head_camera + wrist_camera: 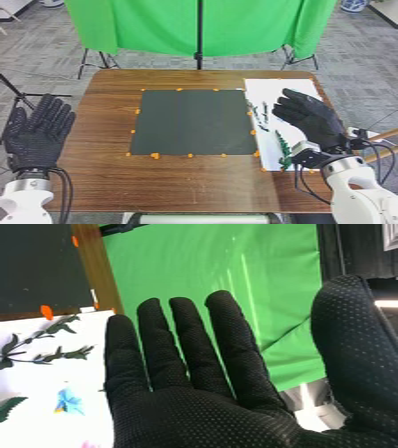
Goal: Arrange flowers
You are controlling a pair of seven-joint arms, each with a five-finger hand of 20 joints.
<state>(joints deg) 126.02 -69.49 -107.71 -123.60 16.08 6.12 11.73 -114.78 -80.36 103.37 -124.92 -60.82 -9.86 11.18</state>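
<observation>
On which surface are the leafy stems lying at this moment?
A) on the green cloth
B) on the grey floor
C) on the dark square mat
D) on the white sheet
D: the leafy stems lie on the white sheet, to the right of the dark mat in the head view.

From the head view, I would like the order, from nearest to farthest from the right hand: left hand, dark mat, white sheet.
1. White sheet: on the right, directly under the right hand.
2. Dark mat: mid-table.
3. Left hand: far left.
</observation>
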